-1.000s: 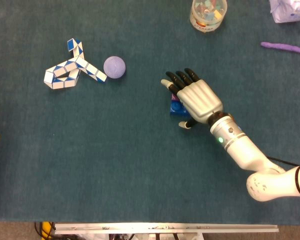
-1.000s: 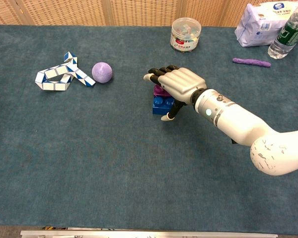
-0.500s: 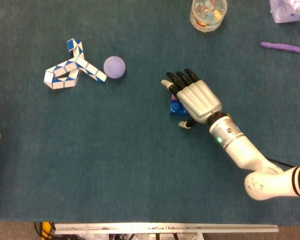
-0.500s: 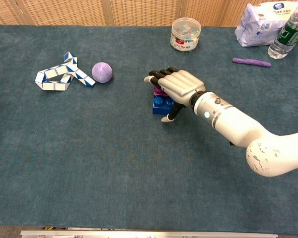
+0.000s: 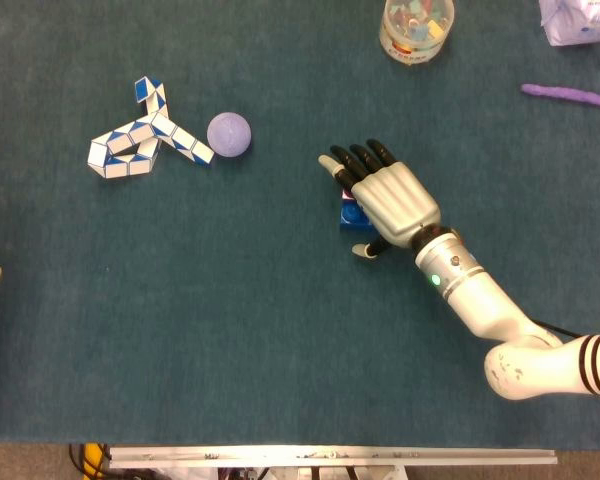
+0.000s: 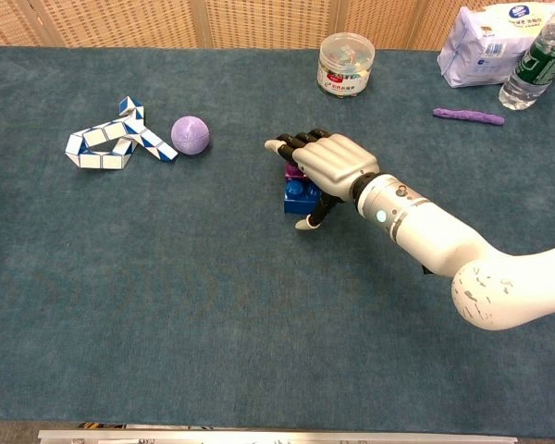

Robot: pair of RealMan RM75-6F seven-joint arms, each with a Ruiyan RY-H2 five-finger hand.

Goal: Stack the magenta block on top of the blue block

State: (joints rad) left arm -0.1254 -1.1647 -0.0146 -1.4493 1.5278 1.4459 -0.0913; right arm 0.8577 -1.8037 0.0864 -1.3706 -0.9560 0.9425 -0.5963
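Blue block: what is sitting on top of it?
The small magenta block sits on the blue toy block. The right hand covers most of it, so its seating and any grip are hidden.

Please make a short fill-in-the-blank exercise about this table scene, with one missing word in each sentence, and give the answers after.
1. The magenta block sits on the ____ block.
2. The robot's ____ hand is over the two blocks.
3. The ball beside the folding puzzle is ____ in color.
4. The clear tub stands at the ____ edge of the table.

Answers: blue; right; purple; far
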